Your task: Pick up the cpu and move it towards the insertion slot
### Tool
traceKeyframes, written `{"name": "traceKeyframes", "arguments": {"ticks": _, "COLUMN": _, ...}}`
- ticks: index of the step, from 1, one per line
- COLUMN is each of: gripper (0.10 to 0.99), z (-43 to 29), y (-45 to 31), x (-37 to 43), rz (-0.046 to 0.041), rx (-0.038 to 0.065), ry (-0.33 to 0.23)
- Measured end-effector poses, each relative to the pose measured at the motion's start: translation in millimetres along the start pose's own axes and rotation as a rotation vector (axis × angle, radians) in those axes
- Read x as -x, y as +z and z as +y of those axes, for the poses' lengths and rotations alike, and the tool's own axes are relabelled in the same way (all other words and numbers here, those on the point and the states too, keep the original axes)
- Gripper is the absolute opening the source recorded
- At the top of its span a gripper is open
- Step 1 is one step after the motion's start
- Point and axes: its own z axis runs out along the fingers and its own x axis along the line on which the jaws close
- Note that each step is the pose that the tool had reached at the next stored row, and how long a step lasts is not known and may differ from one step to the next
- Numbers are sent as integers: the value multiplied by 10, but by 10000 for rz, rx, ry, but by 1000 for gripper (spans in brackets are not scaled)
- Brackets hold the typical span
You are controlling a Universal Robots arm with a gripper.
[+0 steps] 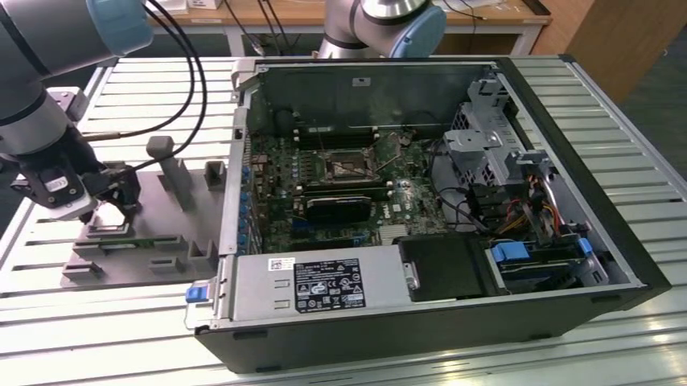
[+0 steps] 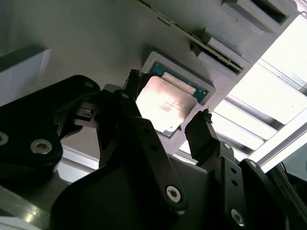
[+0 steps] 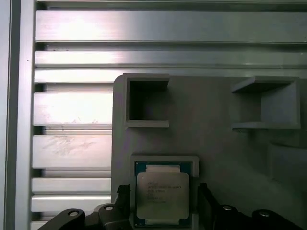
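- The slatted aluminium table [image 1: 129, 322] carries the computer case and the fixture plate we see in the exterior view.
- An open computer case [image 1: 429, 338] lies on its side and takes up the middle and the exterior view's right of the table.
- The robot arm [image 1: 32, 88] reaches in from the exterior view's left, with black cables [image 1: 193, 80] looping off it over the table.
- A grey fixture plate [image 1: 161, 233] lies flat on the slats just beside the case, on the exterior view's left, with upright posts and open-sided boxes rising from it. We see its surface in both wrist views [image 3: 211, 158] [image 2: 96, 43].
- The motherboard [image 1: 279, 185] lines the floor of the case.
- A silver power supply [image 1: 311, 285] sits along the near edge of the case.
- The insertion slot [image 1: 346, 165], a shiny square frame with a dark centre, sits on the motherboard well apart from the gripper.
- The gripper [image 1: 113, 211] hangs low over the plate's end farthest from the case. In both wrist views [image 3: 163, 213] [image 2: 168, 96] its black fingers [image 3: 205, 201] stand spread, one on each side of the chip's pocket. We see a gap between them and the chip, so nothing is clamped.
- The cpu [image 3: 162, 196] lies flat in a square raised-rim pocket of the fixture plate, silver top up, between the two fingers. The second wrist view shows it [image 2: 163, 108] seated there too.
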Motion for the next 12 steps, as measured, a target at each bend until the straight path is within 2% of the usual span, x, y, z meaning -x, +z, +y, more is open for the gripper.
{"name": "traceKeyframes", "arguments": {"ticks": 4, "gripper": 663, "z": -1, "y": 25, "x": 0, "rz": 2, "rx": 150, "ry": -38}}
{"name": "traceKeyframes", "arguments": {"ticks": 12, "gripper": 663, "z": -3, "y": 45, "x": -1, "rz": 5, "rx": 160, "ry": -41}}
